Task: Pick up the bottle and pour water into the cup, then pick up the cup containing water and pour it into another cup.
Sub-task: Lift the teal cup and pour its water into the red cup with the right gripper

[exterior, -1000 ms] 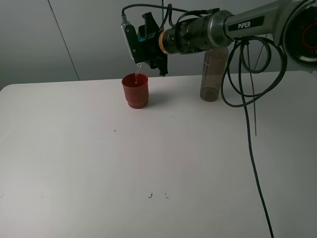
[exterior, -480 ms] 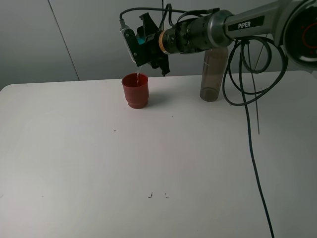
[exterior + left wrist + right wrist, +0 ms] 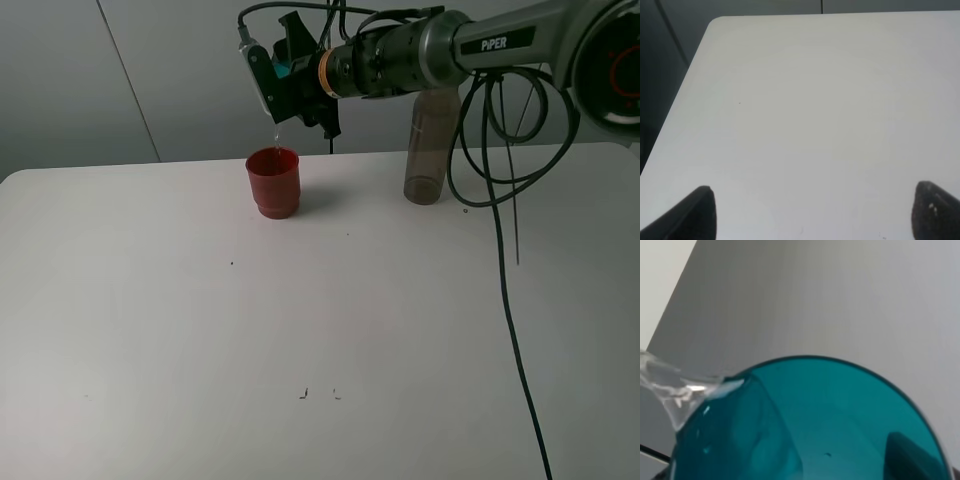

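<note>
My right gripper (image 3: 286, 78) is shut on the teal cup (image 3: 288, 67), holding it tipped steeply on its side just above the red cup (image 3: 273, 181) at the back of the table. A thin trickle of water (image 3: 277, 137) falls from its rim into the red cup. The right wrist view is filled by the teal cup (image 3: 830, 425), with water (image 3: 670, 390) spilling over its lip. To the right, partly behind the arm, the smoky bottle (image 3: 428, 150) stands upright. In the left wrist view my left gripper (image 3: 810, 215) hangs open over bare table.
The white table (image 3: 200, 330) stretches toward the front and left. Black cables (image 3: 505, 250) loop down from the right arm and trail across the table's right side. A grey wall stands behind the cups.
The right gripper has risen a little with the teal cup. The stream into the red cup has thinned to a trickle.
</note>
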### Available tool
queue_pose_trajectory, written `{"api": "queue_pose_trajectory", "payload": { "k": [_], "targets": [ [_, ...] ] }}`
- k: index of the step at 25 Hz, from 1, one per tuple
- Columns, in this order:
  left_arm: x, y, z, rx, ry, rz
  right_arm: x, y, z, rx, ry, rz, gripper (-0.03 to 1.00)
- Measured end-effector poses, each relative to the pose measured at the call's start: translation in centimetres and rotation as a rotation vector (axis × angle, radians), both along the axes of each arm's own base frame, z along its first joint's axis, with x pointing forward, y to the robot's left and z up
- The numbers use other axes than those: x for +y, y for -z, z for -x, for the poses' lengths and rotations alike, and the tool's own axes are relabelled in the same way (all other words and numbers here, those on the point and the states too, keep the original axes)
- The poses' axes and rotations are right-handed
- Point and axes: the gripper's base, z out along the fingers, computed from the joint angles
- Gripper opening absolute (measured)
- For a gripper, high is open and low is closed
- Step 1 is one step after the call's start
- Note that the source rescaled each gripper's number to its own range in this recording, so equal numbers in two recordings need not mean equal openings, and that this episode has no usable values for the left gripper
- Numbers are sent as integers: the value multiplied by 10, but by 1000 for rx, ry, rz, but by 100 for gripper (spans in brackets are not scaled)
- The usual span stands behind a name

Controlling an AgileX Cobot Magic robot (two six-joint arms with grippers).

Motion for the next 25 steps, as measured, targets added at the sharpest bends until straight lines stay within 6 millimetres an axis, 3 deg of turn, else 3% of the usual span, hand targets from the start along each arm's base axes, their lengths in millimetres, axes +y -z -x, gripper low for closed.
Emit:
{"api": "queue_pose_trajectory", "payload": {
  "k": [25],
  "targets": [
    [0, 0, 0, 0, 0, 0, 1, -6, -2, -121, -76, 146, 16]
  ]
}}
